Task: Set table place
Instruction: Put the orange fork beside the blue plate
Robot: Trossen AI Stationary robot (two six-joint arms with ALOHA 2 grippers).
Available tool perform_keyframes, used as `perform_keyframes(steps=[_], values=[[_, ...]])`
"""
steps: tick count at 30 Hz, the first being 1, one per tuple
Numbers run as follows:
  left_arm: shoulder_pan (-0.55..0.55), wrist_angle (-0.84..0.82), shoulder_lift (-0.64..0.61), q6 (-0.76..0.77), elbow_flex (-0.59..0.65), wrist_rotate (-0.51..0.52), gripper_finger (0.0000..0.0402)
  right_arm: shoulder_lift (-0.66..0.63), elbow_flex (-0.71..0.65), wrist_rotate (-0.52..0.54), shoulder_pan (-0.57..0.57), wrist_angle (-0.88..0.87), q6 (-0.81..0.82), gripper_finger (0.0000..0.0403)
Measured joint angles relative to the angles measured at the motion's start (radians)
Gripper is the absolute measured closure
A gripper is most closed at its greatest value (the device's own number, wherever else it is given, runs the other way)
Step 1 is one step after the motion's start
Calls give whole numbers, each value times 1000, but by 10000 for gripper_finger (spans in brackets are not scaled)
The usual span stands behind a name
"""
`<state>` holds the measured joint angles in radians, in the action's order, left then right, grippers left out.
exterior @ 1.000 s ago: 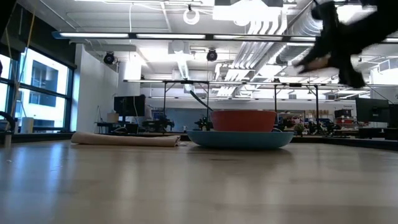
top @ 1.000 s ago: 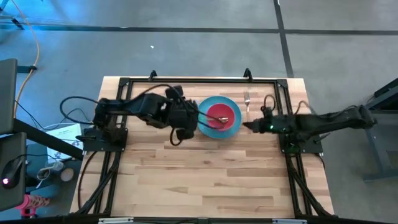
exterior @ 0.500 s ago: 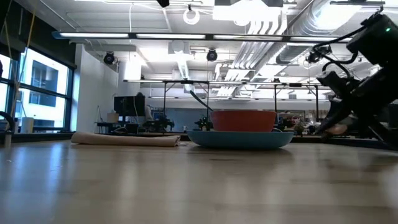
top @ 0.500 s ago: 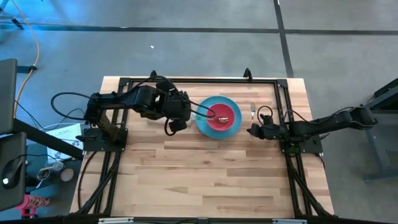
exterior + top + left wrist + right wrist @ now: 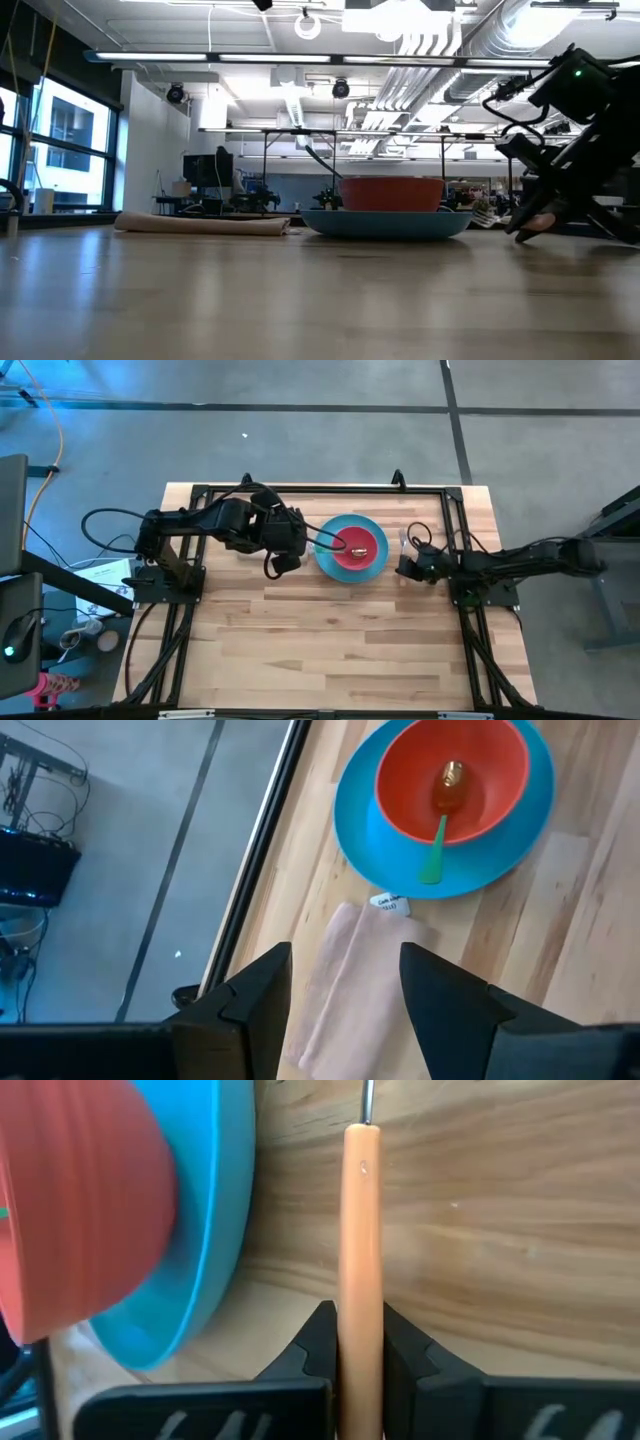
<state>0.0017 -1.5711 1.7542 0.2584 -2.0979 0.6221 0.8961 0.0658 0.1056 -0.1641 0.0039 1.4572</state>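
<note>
The blue plate [image 5: 336, 563] lies on the table [image 5: 330, 640] at the far middle, with the red bowl [image 5: 368, 549] on it. The gold spoon [image 5: 441, 816] lies in the bowl, its green handle over the rim. The beige napkin [image 5: 350, 982] lies flat left of the plate. My left gripper [image 5: 283, 547] hovers open above the napkin and touches nothing. My right gripper [image 5: 406, 564] is low, right of the plate, and shut on the orange-handled fork [image 5: 403, 540]. My right gripper pinches the fork's orange handle [image 5: 361, 1230] between its two fingers [image 5: 315, 1342], which lie along the handle. The fork's silver end points toward the table's far edge. The fork is about level and close over the wood beside the plate. I cannot tell whether it touches the table.
A black metal frame [image 5: 300, 491] runs along the table's far edge and sides. Bare wood fills the near half of the table [image 5: 300, 300].
My right gripper has come down from high above the table to just over the wood right of the plate, bringing the fork along. My left gripper has drawn back from the plate's edge toward the table's left and now stands over the napkin.
</note>
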Motion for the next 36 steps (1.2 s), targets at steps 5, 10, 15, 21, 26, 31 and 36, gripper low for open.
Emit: perform_keyframes(steps=[5, 10, 15, 21, 26, 31, 36], values=[[0, 0, 0, 6, 0, -3, 227, 1, -1, -57, -78, -5, -33, 389], [-2, 0, 0, 8, 0, -5, 227, 11, -1, -51, -129, -7, -71, 389], [-2, 0, 0, 10, -1, -13, 227, 13, -2, -87, -164, -1, -152, 369], [-2, 0, 0, 17, -1, -21, 227, 14, -3, -107, -190, 13, -162, 332], [-2, 0, 0, 19, -1, -28, 227, 15, -3, -101, -196, 28, -178, 328], [-2, 0, 0, 23, -1, -30, 227, 15, 0, -89, -196, 29, -160, 326], [-2, 0, 0, 18, -1, -31, 227, 17, 32, -27, -198, 11, -174, 325]])
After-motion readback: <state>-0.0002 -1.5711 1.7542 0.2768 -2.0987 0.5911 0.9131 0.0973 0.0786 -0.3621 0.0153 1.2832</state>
